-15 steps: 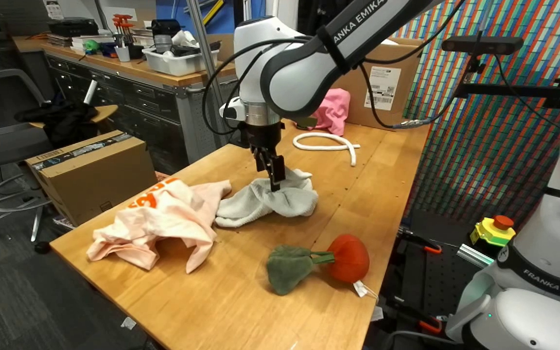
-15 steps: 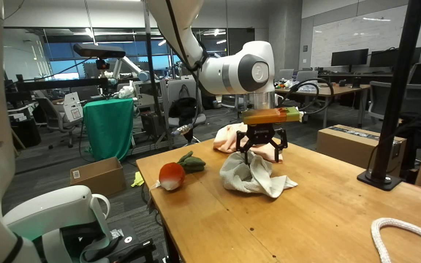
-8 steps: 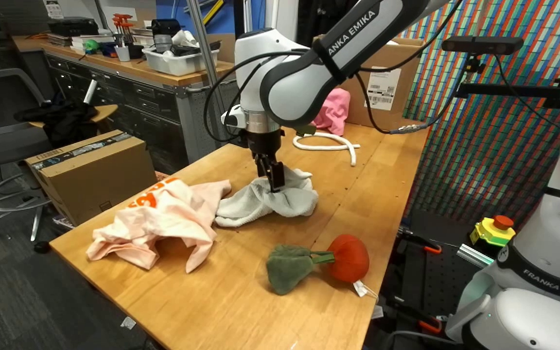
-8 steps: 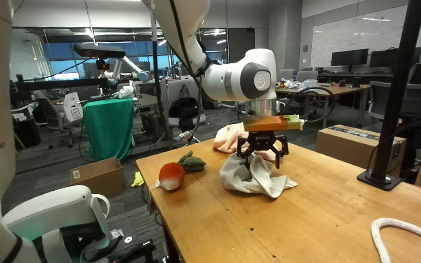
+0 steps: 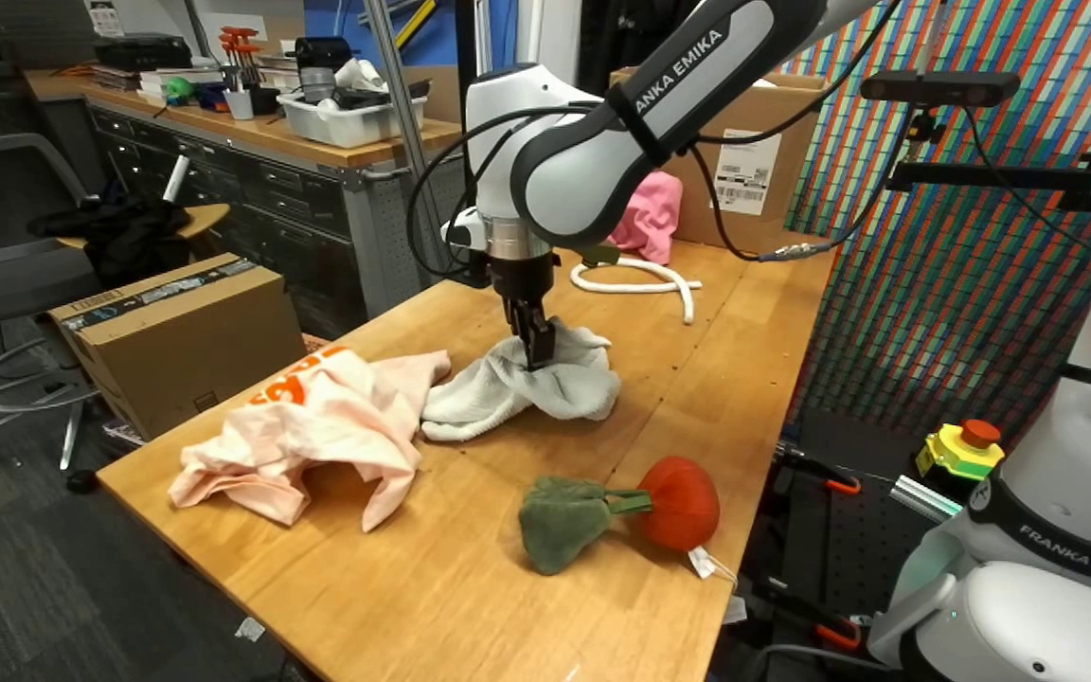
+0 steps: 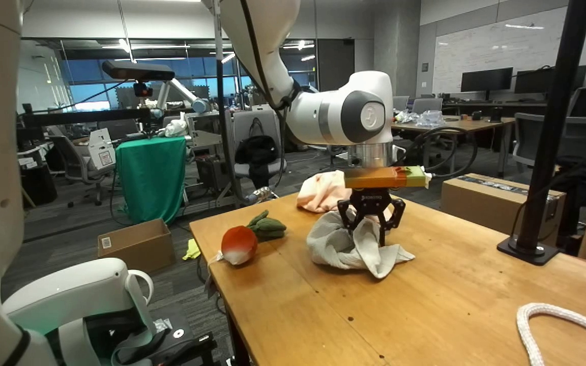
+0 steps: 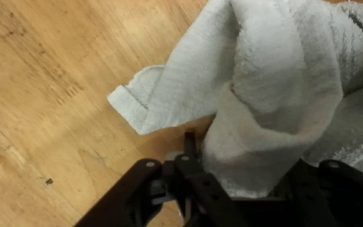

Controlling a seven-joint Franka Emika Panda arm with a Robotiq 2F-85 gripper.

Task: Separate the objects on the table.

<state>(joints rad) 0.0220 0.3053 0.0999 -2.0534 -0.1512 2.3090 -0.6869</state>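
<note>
– Fingers [image 5: 540,343], black, one pair: lower than a second ago and drawn nearer each other. White-grey cloth [image 5: 508,388]: folds slightly shifted. Remaining articles: unmoved.

– Condition of the fingers?

– Part-way together, a raised fold of the cloth standing between them. By the wrist view, one finger sits just beside the fold; the other's tip is hidden. Whether the fold is pinched cannot be told.

– Meaning for the task?

– Judged a grasp in the making, likely to carry this cloth away from its neighbour. It still rests on the counter [image 5: 451,587], so that separation is not yet done. A shallow hold could let the fold slip on lifting.

– Neighbouring articles?

– Peach-cream cloth [image 5: 318,436], orange-marked, crumpled, at the white-grey cloth's end; touching or merely near, unclear. Red-and-green plush toy [image 5: 678,504], lying down, well apart, by the counter's edge. White rope [image 6: 550,309], looped, farther along. Pink cloth [image 5: 652,213], heaped at the far end, partly masked by the arm [image 5: 569,180].

– Surface and room?

– Counter: honey-coloured wood, smooth, dark-flecked; a black pole [image 6: 551,142] stands on it. Labelled cardboard box [image 5: 796,161], behind the pink cloth. Taped carton [image 5: 186,350], beyond the counter's side, low down. Black drawer unit [image 5: 290,208], bearing a white tub [image 5: 348,131]. Green-draped stand [image 6: 151,173], farther off across the room.
</note>
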